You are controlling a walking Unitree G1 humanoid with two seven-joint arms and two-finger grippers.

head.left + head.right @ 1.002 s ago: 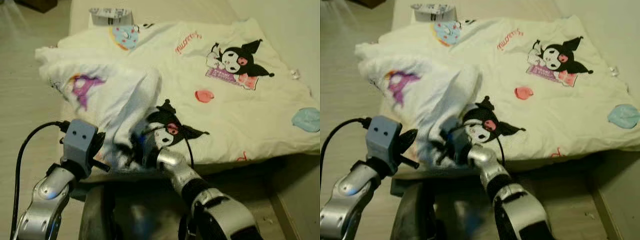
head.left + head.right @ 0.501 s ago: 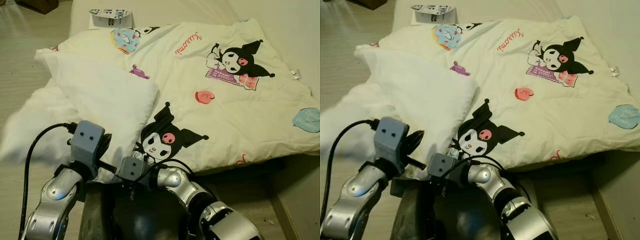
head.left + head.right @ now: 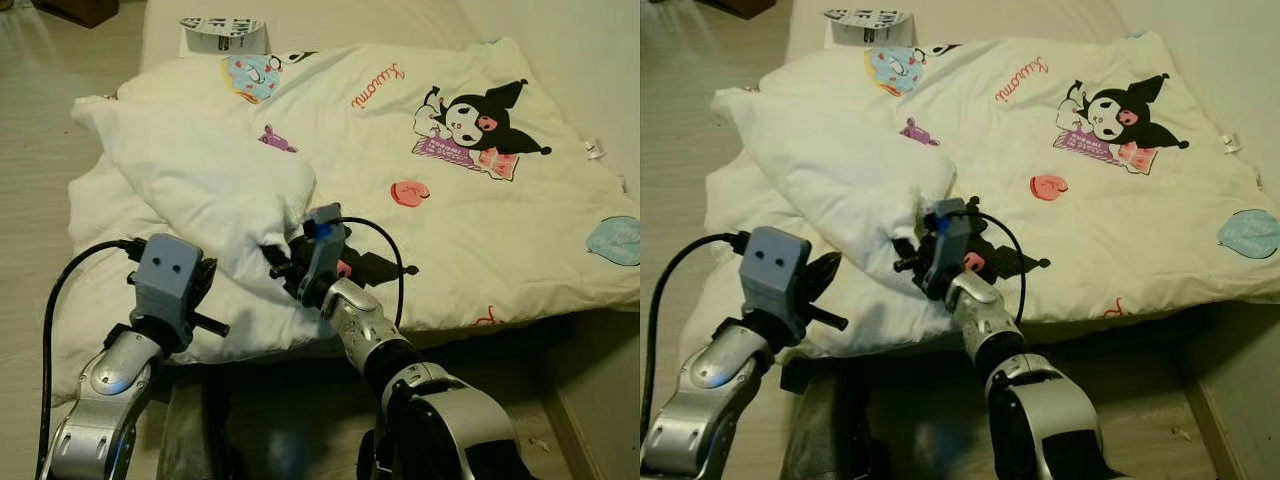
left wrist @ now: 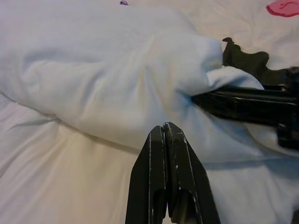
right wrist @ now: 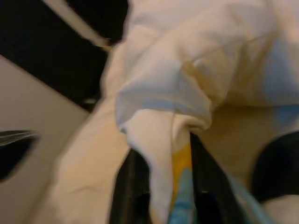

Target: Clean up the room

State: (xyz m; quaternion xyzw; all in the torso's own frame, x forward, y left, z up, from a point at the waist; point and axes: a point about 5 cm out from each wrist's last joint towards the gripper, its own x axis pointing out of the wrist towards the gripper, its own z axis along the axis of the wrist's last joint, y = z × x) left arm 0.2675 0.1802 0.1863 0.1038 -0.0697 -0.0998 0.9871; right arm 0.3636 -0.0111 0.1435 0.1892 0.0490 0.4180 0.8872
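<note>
A cream duvet printed with cartoon characters, hearts and cursive lettering lies spread over a low bed in a room with a pale wooden floor. Its near left corner is folded back on itself, showing the plain white underside. The right gripper pinches that folded corner, cloth bunched between its fingers. The left gripper hovers just beside the fold with its fingers pressed together, holding nothing. A small printed box sits at the head of the bed.
</note>
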